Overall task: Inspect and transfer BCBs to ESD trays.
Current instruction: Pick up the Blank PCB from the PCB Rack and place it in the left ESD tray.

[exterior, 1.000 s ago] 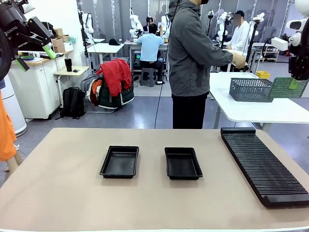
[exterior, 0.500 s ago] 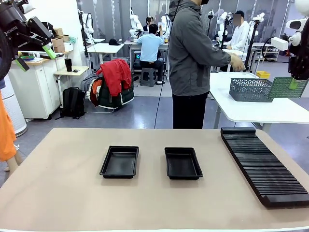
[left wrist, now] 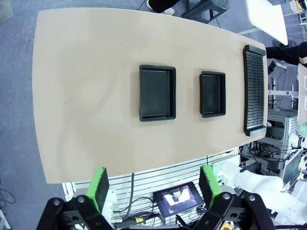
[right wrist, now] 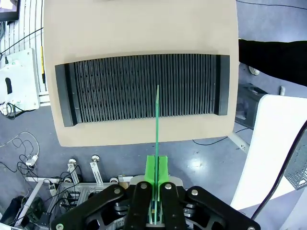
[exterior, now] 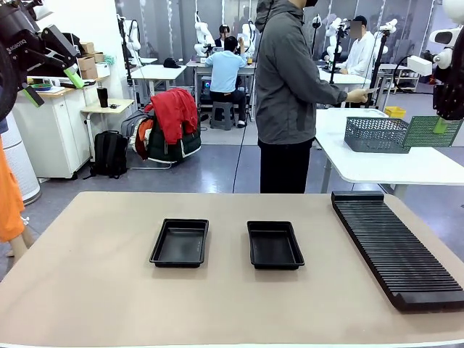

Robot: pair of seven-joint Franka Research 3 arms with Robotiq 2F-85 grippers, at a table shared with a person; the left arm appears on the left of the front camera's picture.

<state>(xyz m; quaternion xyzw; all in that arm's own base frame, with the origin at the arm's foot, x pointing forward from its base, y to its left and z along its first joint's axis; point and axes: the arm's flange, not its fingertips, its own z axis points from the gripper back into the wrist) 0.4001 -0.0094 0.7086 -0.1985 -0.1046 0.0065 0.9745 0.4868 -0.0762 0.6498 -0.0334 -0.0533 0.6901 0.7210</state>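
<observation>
- Pinching a BCB edge-on in a tight grip, the right gripper hangs high above the ribbed rack.
- The left gripper hangs spread wide, gripping nothing.
- The ESD trays lie side by side, apart, on the table.

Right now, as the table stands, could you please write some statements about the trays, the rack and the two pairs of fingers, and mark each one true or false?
1. The left tray and the right tray are both empty. True.
2. The left fingers are shut on a circuit board. False: they stand open and hold nothing.
3. The right fingers are shut on a thin green board, seen edge-on. True.
4. A board already stands in the slotted rack. False: its slots are empty; the board is held above it.
</observation>
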